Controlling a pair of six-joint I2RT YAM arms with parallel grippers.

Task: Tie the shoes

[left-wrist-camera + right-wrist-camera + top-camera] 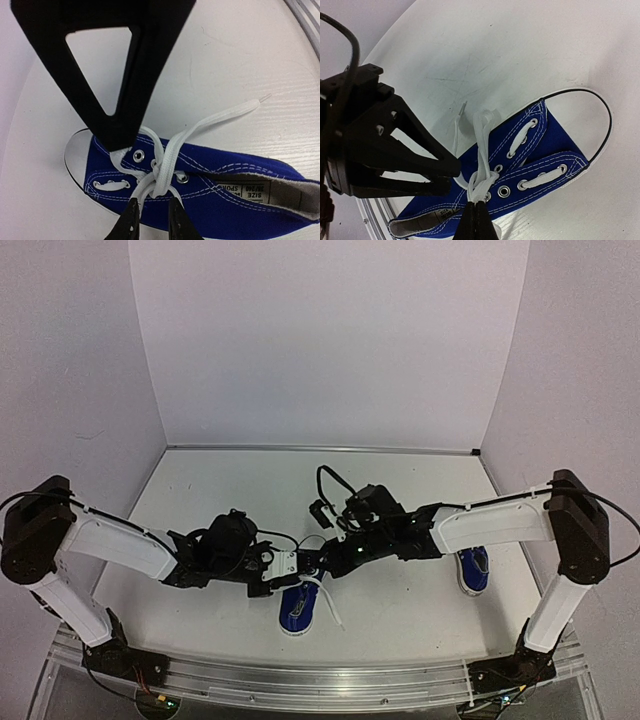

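The right gripper (476, 206) is pinched shut on the white laces (481, 150) where they cross over the blue shoe (555, 145) lying right beneath it. The left gripper (154, 202), facing it, has its jaws slightly parted with one strand between them, though I can't quite tell if they touch it. I'd say the first crossover is in hand: the left must close on its strand and draw away from the right, while the other shoe (473, 570) sits well behind the right gripper.
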